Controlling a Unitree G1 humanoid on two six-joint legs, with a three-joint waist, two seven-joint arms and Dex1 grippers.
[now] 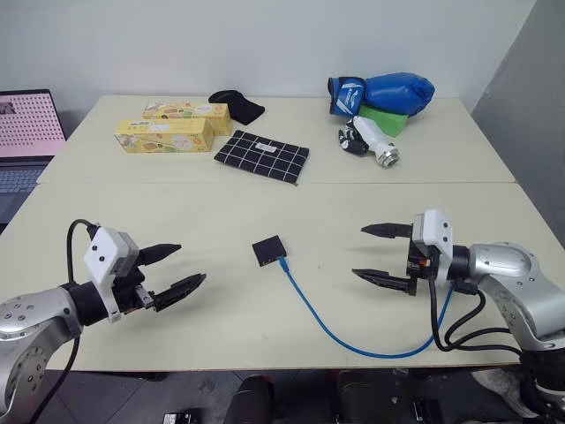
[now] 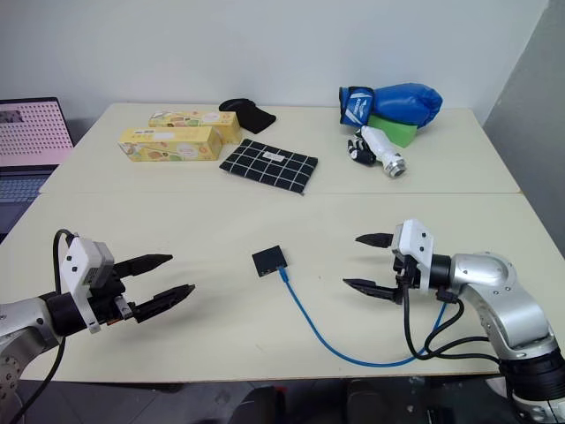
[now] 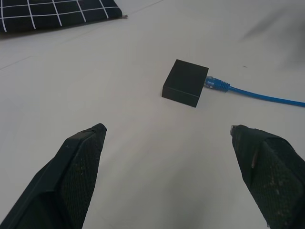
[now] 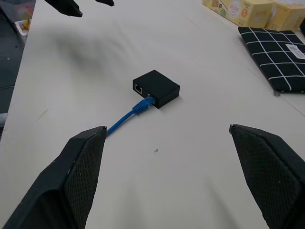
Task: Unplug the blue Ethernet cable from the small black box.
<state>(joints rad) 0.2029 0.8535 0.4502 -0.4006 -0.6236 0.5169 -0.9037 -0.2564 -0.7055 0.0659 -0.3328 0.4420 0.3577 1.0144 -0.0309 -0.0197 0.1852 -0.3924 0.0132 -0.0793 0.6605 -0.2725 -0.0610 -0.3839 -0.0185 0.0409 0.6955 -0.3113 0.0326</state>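
On a broad cream-coloured table (image 1: 132,199), the task has yet to begin: the long, thin bright-blue Ethernet cable (image 1: 328,323) remains plugged into the small matte-black squarish box (image 1: 268,251), which sits near the table's centre, between the two arms and well apart from both. The cable curves from the box toward the robot's right side. The right gripper (image 1: 383,253) and the left gripper (image 1: 171,269) hover above the table, each with fingers spread wide and holding nothing. Steadying the box and pulling the plug free are both left to do.
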